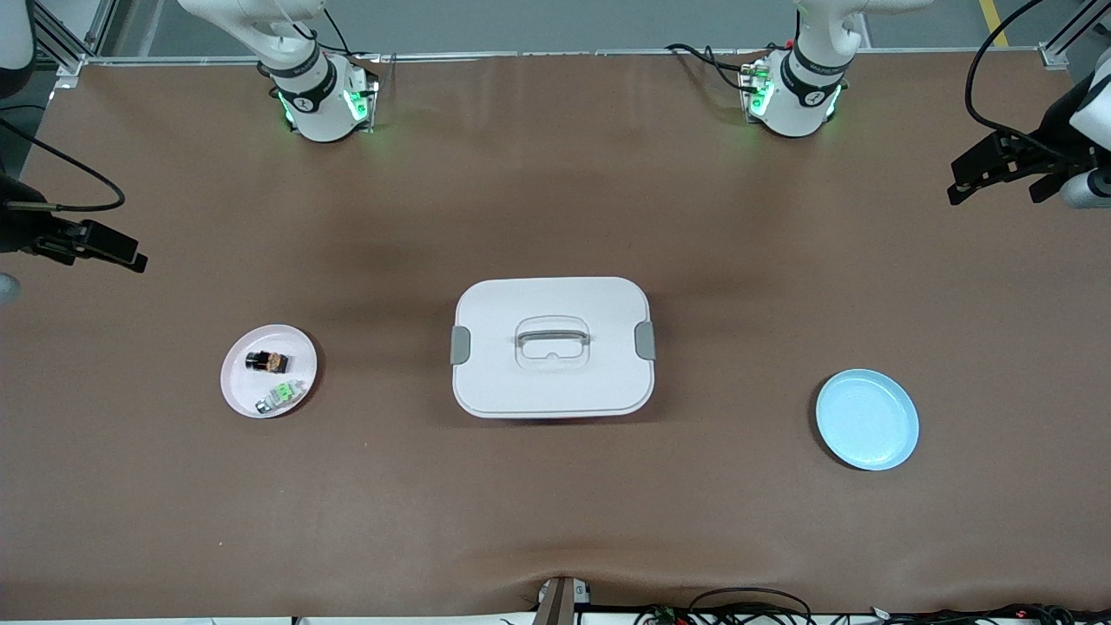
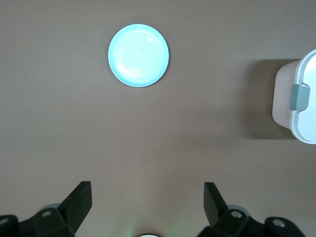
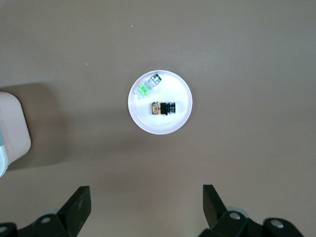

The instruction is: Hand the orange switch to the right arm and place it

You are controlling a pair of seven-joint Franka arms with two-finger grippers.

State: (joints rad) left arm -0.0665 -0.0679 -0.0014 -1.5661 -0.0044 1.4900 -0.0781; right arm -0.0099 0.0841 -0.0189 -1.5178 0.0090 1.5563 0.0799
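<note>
The orange switch (image 1: pixel 267 360) (image 3: pixel 164 107), a tiny black block with an orange face, lies on a pale pink plate (image 1: pixel 236 382) (image 3: pixel 168 126) toward the right arm's end of the table. Beside it on the same plate lies a silver-white part with a green face (image 1: pixel 282 395) (image 3: pixel 149 85). My right gripper (image 3: pixel 146 193) (image 1: pixel 130 253) hangs open and empty, high over the table at that end, away from the plate. My left gripper (image 2: pixel 147 190) (image 1: pixel 959 180) hangs open and empty over the left arm's end of the table.
A white lidded box with grey latches and a handle (image 1: pixel 553 347) (image 2: pixel 301 103) (image 3: pixel 10 133) stands at the table's middle. A light blue plate (image 1: pixel 868 419) (image 2: pixel 138 55) with nothing on it sits toward the left arm's end. Cables run along the front edge.
</note>
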